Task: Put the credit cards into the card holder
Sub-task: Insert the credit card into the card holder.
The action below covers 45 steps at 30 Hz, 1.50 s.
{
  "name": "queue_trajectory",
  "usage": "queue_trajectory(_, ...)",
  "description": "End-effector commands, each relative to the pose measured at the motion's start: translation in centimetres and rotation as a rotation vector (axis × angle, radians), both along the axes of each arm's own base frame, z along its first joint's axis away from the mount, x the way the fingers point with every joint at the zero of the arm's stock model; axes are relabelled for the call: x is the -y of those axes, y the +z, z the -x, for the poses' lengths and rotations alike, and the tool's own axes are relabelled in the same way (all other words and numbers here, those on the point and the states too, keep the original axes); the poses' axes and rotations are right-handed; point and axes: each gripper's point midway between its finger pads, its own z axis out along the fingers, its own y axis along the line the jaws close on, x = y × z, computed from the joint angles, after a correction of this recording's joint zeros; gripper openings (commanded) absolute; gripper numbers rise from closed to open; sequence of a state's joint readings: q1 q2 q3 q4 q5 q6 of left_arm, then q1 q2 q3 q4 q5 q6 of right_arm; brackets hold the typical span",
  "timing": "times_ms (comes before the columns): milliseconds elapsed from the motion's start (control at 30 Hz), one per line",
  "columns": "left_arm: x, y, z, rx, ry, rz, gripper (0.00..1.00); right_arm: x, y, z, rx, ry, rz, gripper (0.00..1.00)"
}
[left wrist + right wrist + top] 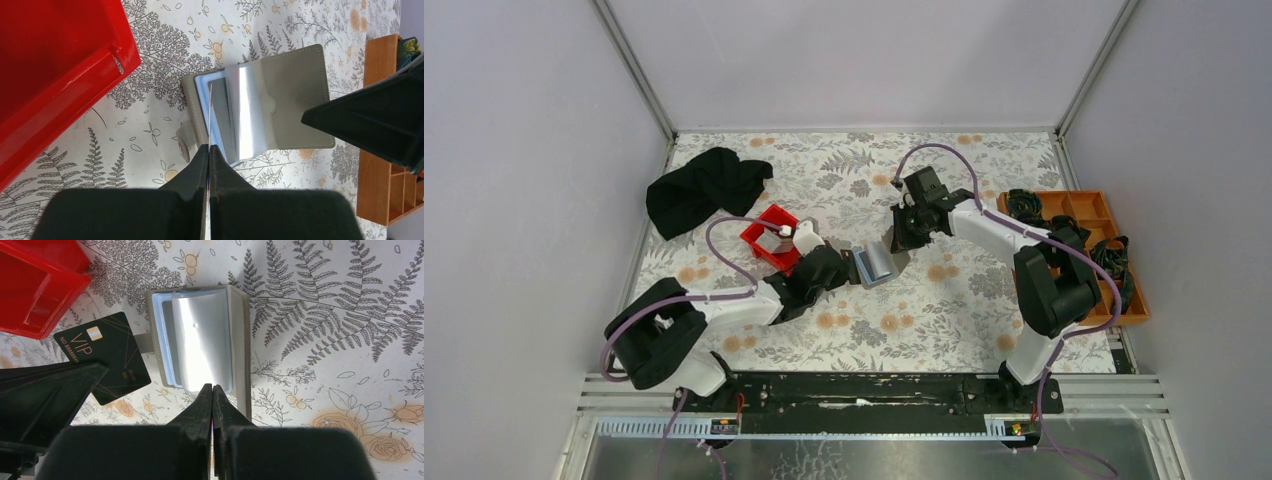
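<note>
The grey card holder (879, 266) lies open on the floral table between both grippers. It also shows in the left wrist view (300, 85) and in the right wrist view (240, 335), with a shiny silver flap over its pockets. Its pockets have light blue edges. My left gripper (852, 268) is shut on a black VIP credit card (102, 357). In the left wrist view this card (210, 115) is edge-on, its far end at the holder's pocket. My right gripper (212, 386) is shut, its tips at the holder's near edge, nothing visible between them.
A red plastic bin (766, 240) stands just left of the left gripper, close in the wrist views (50, 65). An orange compartment tray (1114, 215) with dark items sits at the right edge. A black cloth (704, 190) lies at the back left.
</note>
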<state>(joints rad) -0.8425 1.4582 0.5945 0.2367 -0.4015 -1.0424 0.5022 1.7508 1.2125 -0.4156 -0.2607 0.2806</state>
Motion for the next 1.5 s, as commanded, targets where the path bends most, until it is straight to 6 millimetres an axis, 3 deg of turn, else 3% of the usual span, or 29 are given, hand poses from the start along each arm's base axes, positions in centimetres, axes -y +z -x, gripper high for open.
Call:
queue_trajectory(0, 0.8, 1.7, -1.4, 0.057, 0.053, 0.086, 0.0, -0.5, 1.0, -1.7, 0.072, 0.002, 0.003, 0.0)
queue_trajectory(933, 1.0, -0.7, -1.7, -0.026, 0.141, 0.15, 0.0, -0.1, -1.1, -1.3, 0.031, -0.001, 0.039, 0.0)
queue_trajectory(1233, 1.3, -0.5, -1.9, -0.041, 0.152, 0.187, 0.0, 0.0, -1.4, -1.3, 0.026, 0.002, 0.045, 0.0)
queue_trajectory(1467, 0.2, 0.0, -1.3, -0.06, 0.141, 0.138, 0.0, -0.1, -1.6, -1.4, 0.02, 0.007, 0.048, 0.0)
